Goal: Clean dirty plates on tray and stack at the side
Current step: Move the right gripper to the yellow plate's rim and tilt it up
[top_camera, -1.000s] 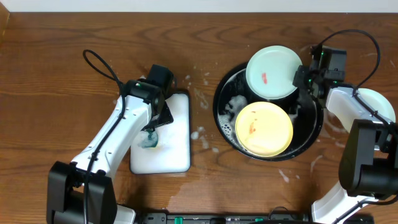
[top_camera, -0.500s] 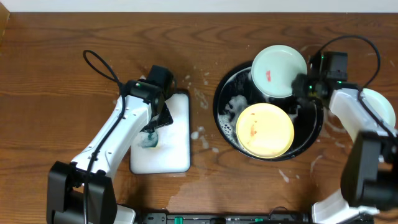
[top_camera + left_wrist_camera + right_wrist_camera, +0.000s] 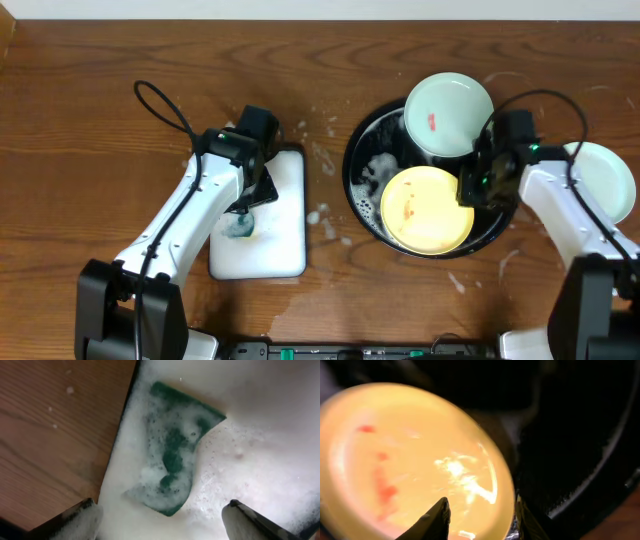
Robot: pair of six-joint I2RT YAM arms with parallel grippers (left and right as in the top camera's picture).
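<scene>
Lower in the black tray, right of centre: yellow plate, its right rim between the fingers of the part-open right gripper. Farther up, mint plate on tray's rim. Centre-left, left gripper wide above sponge.

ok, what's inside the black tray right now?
Yellow plate with red smears, foam left of it, a mint plate overlapping the far rim. Tray floor beneath the plates is covered.

First plate lies in tray, 6 o'clock. Second plate on tray rim, 1 o'clock. Third plate on table, tray's 3 o'clock. Dish, sponge inside, tray's 9 o'clock.
</scene>
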